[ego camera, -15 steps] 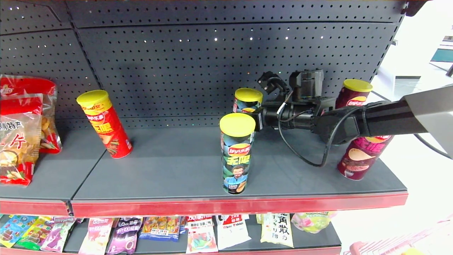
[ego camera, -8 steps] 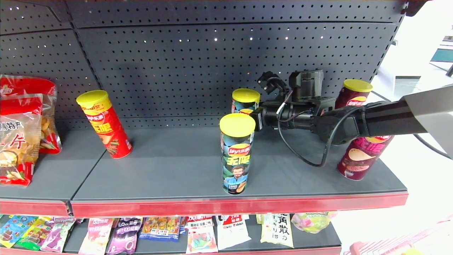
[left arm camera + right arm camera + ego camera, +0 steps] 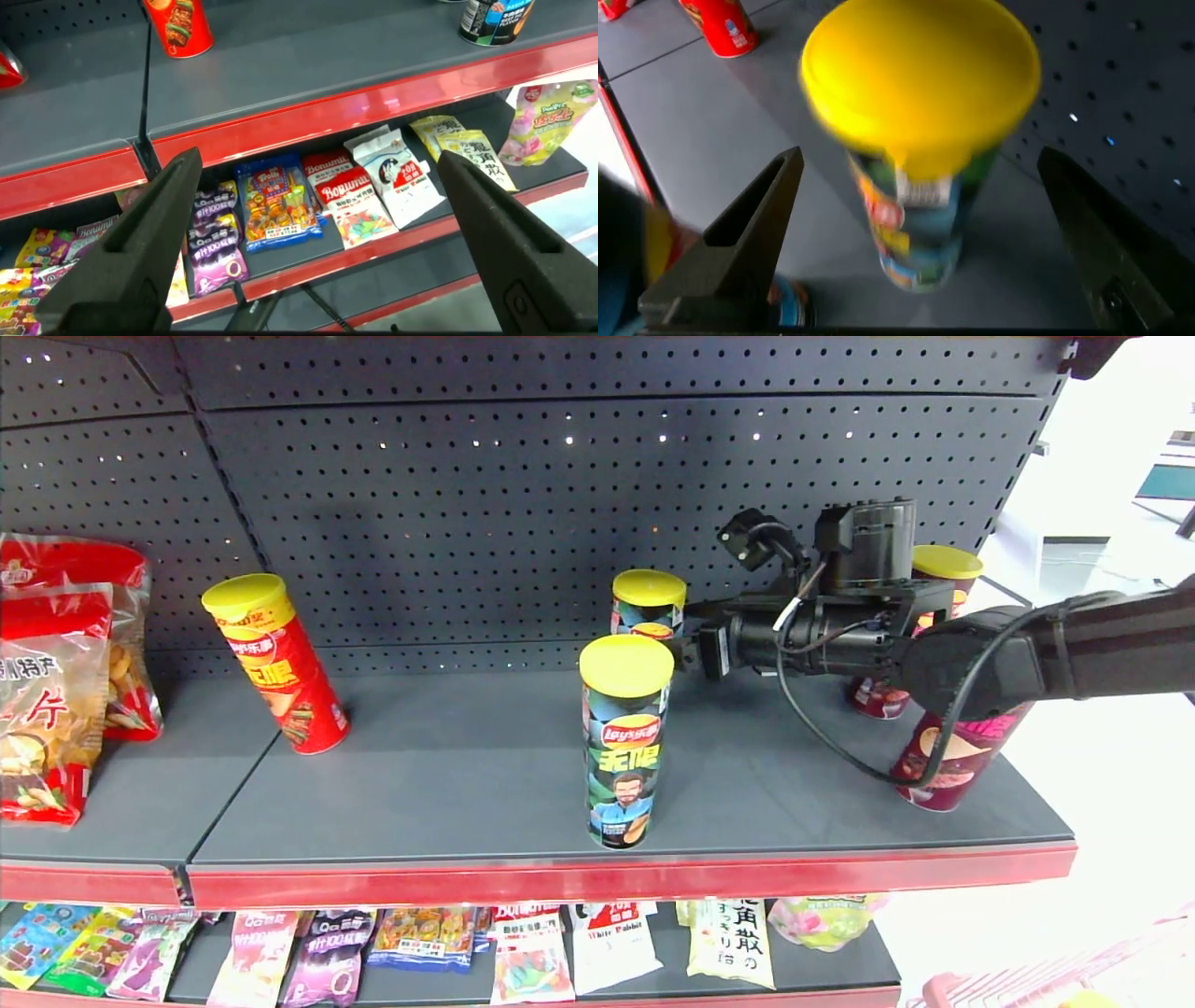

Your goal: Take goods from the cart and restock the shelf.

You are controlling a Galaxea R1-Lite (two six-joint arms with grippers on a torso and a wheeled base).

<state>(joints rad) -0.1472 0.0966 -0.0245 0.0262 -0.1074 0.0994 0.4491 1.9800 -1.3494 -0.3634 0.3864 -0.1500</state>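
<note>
Risk 1: we judge the main hazard to be a finger of the right gripper (image 3: 693, 650) clipping the rear green can (image 3: 648, 605) on the way out. A sideways swing rather than a straight pull-back would tip it.
Risk 2: a tipped rear can could fall onto the front green can (image 3: 624, 751), which stands directly ahead of it near the front edge of the shelf (image 3: 448, 775).
Risk 3: the right forearm (image 3: 1102, 639) crosses in front of the front maroon can (image 3: 943, 761) and the rear maroon can (image 3: 946, 563) at the shelf's right end. Its cable loop (image 3: 840, 761) hangs low just beside them. A dropped elbow could push the front one off the edge.
Right gripper: fingers (image 3: 757, 219) spread wide, gripping nothing. In the wrist view the can stands between them with a gap on either side, and we see no contact.
Left gripper (image 3: 318, 187): fingers wide apart, empty, hanging before the snack packets (image 3: 280, 201) on the lower shelf.
Task item: rear green can upright at the shelf's back edge, touching or just off the pegboard (image 3: 467, 523); we cannot tell which.
Step judged: can set down; a clean retreat is what remains.
Elsewhere: red can (image 3: 276, 663) toward the left end of this shelf board.
</note>
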